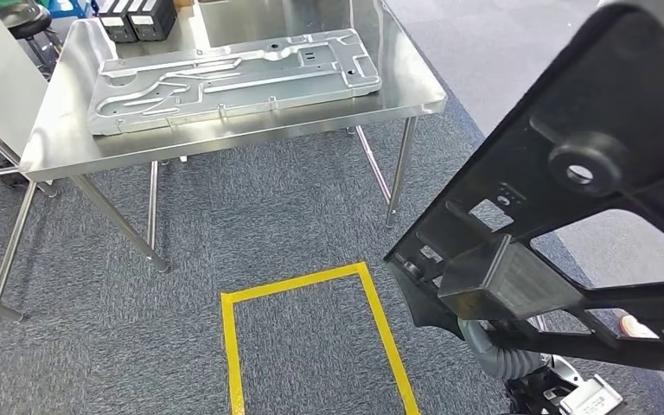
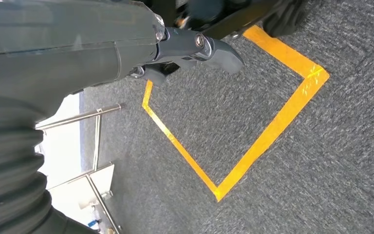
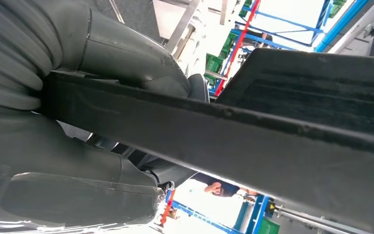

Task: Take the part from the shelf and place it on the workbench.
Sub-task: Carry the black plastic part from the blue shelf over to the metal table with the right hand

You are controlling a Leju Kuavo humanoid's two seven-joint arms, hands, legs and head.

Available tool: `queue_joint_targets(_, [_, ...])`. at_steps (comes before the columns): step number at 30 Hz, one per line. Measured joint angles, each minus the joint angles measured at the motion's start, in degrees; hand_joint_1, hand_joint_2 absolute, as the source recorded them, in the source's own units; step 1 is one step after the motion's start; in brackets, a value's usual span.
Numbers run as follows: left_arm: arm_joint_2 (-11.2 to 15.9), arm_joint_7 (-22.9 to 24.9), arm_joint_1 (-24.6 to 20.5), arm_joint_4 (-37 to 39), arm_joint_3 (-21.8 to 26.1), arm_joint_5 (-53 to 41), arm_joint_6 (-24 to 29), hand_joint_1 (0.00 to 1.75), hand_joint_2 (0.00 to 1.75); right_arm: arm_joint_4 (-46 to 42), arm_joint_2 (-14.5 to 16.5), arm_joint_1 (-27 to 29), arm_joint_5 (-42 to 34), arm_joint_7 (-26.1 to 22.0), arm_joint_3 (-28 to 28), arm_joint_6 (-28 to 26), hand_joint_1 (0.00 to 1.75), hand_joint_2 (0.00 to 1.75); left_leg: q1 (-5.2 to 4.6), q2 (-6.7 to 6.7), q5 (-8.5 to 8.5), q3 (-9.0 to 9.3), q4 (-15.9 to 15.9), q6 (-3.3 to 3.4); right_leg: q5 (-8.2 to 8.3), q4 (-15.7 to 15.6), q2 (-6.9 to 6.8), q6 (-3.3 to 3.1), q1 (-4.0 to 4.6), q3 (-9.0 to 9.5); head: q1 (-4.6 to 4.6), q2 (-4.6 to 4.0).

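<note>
The part (image 1: 571, 199) is a large black plastic frame with openings and a round boss. It is held up tilted at the right of the head view, over the carpet. My right hand (image 3: 126, 53) grips one of the part's bars (image 3: 272, 136), with the thick grey thumb lying over the bar. In the head view the hand is partly hidden behind the part. The steel workbench (image 1: 60, 130) stands ahead to the left and carries a silver pressed metal plate (image 1: 233, 78). My left hand (image 2: 195, 53) hangs over the floor, thumb stretched out, nothing in it.
A yellow tape rectangle (image 1: 294, 285) marks the carpet just before the workbench legs (image 1: 398, 173); the same rectangle (image 2: 272, 131) lies under my left hand. Black boxes (image 1: 138, 17) sit at the bench's far edge. Blue and red shelving (image 3: 292, 24) and a person (image 3: 219, 187) stand behind me.
</note>
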Motion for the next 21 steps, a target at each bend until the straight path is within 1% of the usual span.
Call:
queue_joint_targets(1, [0.01,0.0,0.06,0.0,0.0,0.0,-0.05,0.0,1.75,0.01,0.0,0.05,-0.02,-0.01,-0.01,0.01,1.69,1.75,0.03,0.01,-0.94,-1.37,2.91,-0.07,-0.04,0.03,0.01,-0.06,0.08,0.0,0.0,0.0])
queue_joint_targets(2, [0.01,-0.01,0.11,0.0,0.0,0.0,-0.13,0.0,1.75,0.02,0.0,0.11,-0.06,-0.02,-0.01,0.02,1.69,1.75,0.04,0.01,-0.78,-1.88,3.96,-0.08,-0.07,0.08,0.05,-0.09,0.14,0.02,0.0,0.0])
queue_joint_targets(3, [0.01,-0.01,0.14,0.0,0.0,0.0,-0.23,0.0,1.75,0.03,0.0,0.17,-0.12,-0.03,-0.01,0.03,1.69,1.75,0.05,0.01,0.43,-1.38,2.83,-0.01,-0.11,0.13,0.12,-0.08,0.18,0.07,0.0,0.0])
queue_joint_targets(4, [0.01,-0.02,0.15,0.0,0.0,0.0,-0.33,0.0,1.75,0.03,0.0,0.21,-0.2,-0.05,-0.01,0.04,1.69,1.75,0.05,0.0,2.44,0.14,-0.41,0.14,-0.16,0.18,0.19,-0.01,0.2,0.16,0.0,0.0])
queue_joint_targets(5, [0.02,-0.02,0.13,0.0,-0.01,0.0,-0.43,0.0,1.75,0.03,0.0,0.21,-0.28,-0.08,-0.01,0.04,1.69,1.75,0.04,-0.01,4.33,2.05,-4.53,0.38,-0.23,0.26,0.24,0.11,0.23,0.22,0.0,0.0])
queue_joint_targets(6, [0.03,-0.02,0.09,0.0,-0.01,0.0,-0.5,0.0,1.75,0.03,0.0,0.2,-0.35,-0.1,-0.02,0.04,1.69,1.75,-0.04,-0.01,5.65,3.7,-8.18,0.63,-0.35,0.42,0.29,0.31,0.34,0.21,0.0,0.0])
queue_joint_targets(7, [0.04,-0.01,0.06,0.0,-0.01,0.0,-0.55,0.0,1.75,0.03,0.0,0.19,-0.4,-0.12,-0.02,0.04,1.69,1.75,-0.12,-0.02,6.36,4.81,-10.69,0.89,-0.42,0.53,0.32,0.57,0.42,0.17,0.0,0.0])
queue_joint_targets(8, [0.04,-0.01,0.06,0.0,-0.01,0.0,-0.57,0.0,1.75,0.03,0.0,0.19,-0.43,-0.13,-0.02,0.04,1.69,1.75,-0.22,-0.02,6.38,5.21,-11.76,1.16,-0.47,0.59,0.33,0.87,0.51,0.12,0.01,0.0])
queue_joint_targets(9, [0.05,0.0,0.06,0.0,-0.01,0.0,-0.59,0.0,1.75,0.02,0.01,0.18,-0.44,-0.13,-0.01,0.04,1.69,1.75,-0.35,-0.03,6.34,5.23,-11.96,1.44,-0.49,0.61,0.34,1.22,0.53,0.11,0.01,0.0])
queue_joint_targets(11, [0.04,0.01,0.09,0.0,-0.01,0.0,-0.6,0.0,1.75,0.01,0.02,0.18,-0.46,-0.14,-0.01,0.04,1.69,1.75,-0.26,-0.03,6.62,5.5,-12.35,2.19,-0.79,0.95,0.34,1.93,0.36,0.08,0.02,0.0])
queue_joint_targets(12, [0.03,0.03,0.07,0.0,-0.01,0.0,-0.6,0.0,1.75,0.0,0.03,0.15,-0.48,-0.14,-0.02,0.04,1.69,1.75,-0.17,-0.02,6.79,5.67,-12.59,2.51,-1.56,2.06,0.34,2.26,0.27,-0.36,0.02,0.0])
queue_joint_targets(13, [0.02,0.07,0.05,0.0,-0.01,0.0,-0.6,0.0,1.75,0.03,0.02,0.11,-0.5,-0.15,-0.03,0.06,1.69,1.75,-0.06,0.0,6.94,5.84,-12.79,2.75,-2.86,4.24,0.35,2.55,0.2,-1.35,0.02,0.0])
queue_joint_targets(15, [-0.02,0.16,0.03,0.0,-0.01,0.0,-0.61,0.0,1.75,0.26,0.02,0.04,-0.54,-0.17,-0.02,0.1,1.69,1.75,-0.07,0.01,6.93,5.82,-12.79,2.94,-6.26,11.23,0.34,3.0,0.09,-4.84,0.02,0.0])
queue_joint_targets(16, [-0.03,0.19,0.04,0.0,-0.01,0.0,-0.6,0.0,1.75,0.46,0.02,0.02,-0.55,-0.17,-0.02,0.13,1.69,1.75,-0.09,0.01,6.88,5.82,-12.76,2.98,-7.29,14.4,0.33,3.17,0.04,-6.55,0.02,0.0])
queue_joint_targets(17, [-0.05,0.2,0.06,0.0,-0.01,0.0,-0.6,0.0,1.75,0.67,0.02,-0.04,-0.55,-0.17,-0.01,0.14,1.69,1.75,-0.09,-0.01,6.81,5.86,-12.73,2.97,-7.32,15.99,0.33,3.27,-0.01,-7.51,0.02,0.0])
queue_joint_targets(18, [-0.05,0.2,0.07,0.0,-0.01,0.0,-0.59,0.0,1.75,0.86,0.02,-0.15,-0.55,-0.17,0.0,0.15,1.69,1.75,-0.09,-0.04,6.72,5.96,-12.7,2.92,-6.26,15.4,0.32,3.28,-0.07,-7.41,0.02,0.0])
queue_joint_targets(19, [-0.07,0.19,0.08,0.0,-0.01,0.0,-0.58,0.0,1.75,1.0,0.02,-0.34,-0.55,-0.17,0.01,0.15,1.69,1.75,-0.07,-0.08,6.59,6.12,-12.67,2.82,-4.33,12.68,0.31,3.23,-0.14,-6.21,0.02,0.0])
queue_joint_targets(20, [-0.09,0.19,0.08,0.0,-0.01,0.0,-0.58,0.0,1.75,1.1,0.02,-0.58,-0.55,-0.17,0.01,0.15,1.69,1.75,-0.07,-0.12,6.42,6.32,-12.64,2.68,-2.23,8.61,0.27,3.1,-0.2,-4.32,0.02,0.0])
queue_joint_targets(21, [-0.11,0.18,0.05,0.0,-0.01,0.0,-0.57,0.0,1.75,1.2,0.02,-0.83,-0.55,-0.17,0.03,0.15,1.69,1.75,-0.17,-0.16,6.22,6.46,-12.56,2.45,-0.78,4.92,0.24,2.86,-0.11,-2.54,0.02,0.0])
